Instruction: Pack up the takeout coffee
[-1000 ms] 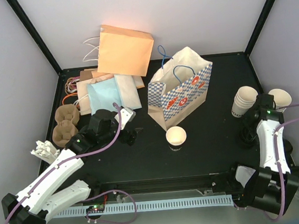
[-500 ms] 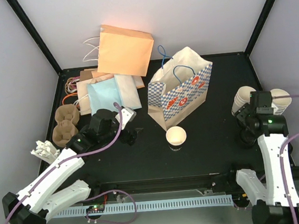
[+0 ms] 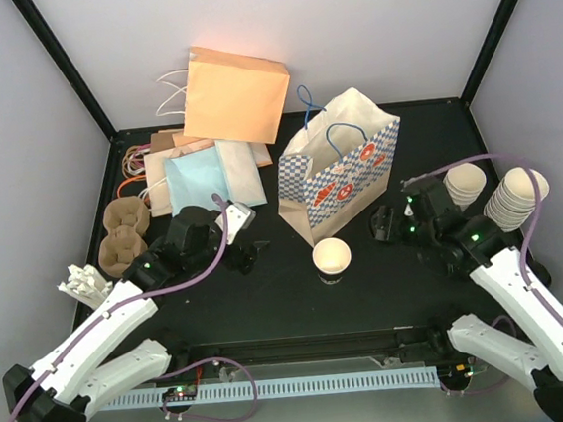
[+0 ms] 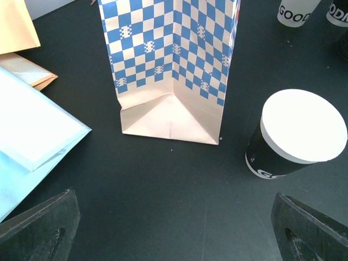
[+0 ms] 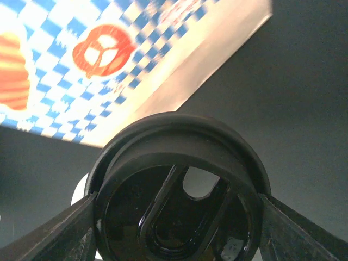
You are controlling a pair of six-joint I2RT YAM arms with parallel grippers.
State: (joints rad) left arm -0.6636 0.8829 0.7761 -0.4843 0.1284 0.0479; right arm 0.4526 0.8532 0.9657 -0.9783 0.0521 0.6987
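Note:
The takeout coffee cup [image 3: 332, 258] stands open near the table's middle, cream-white inside with a black printed sleeve; it also shows in the left wrist view [image 4: 296, 133]. The blue-checked paper bag [image 3: 338, 171] stands upright just behind it. My right gripper [image 3: 388, 226] is shut on a round black lid [image 5: 176, 190], held above the table to the right of the cup and in front of the bag [image 5: 109, 60]. My left gripper [image 3: 241, 255] is open and empty, low over the table left of the cup, facing the bag [image 4: 171, 60].
Two nested stacks of cream cups [image 3: 464, 185] [image 3: 515, 196] stand at the right. Flat paper bags [image 3: 203, 174] and an orange bag [image 3: 235, 94] lie at the back left. Brown cup carriers [image 3: 124, 231] and a white bundle [image 3: 82, 283] sit at the left edge.
My right arm has swung left from beside the cup stacks toward the middle, carrying the black lid. The left arm and the cup have not moved.

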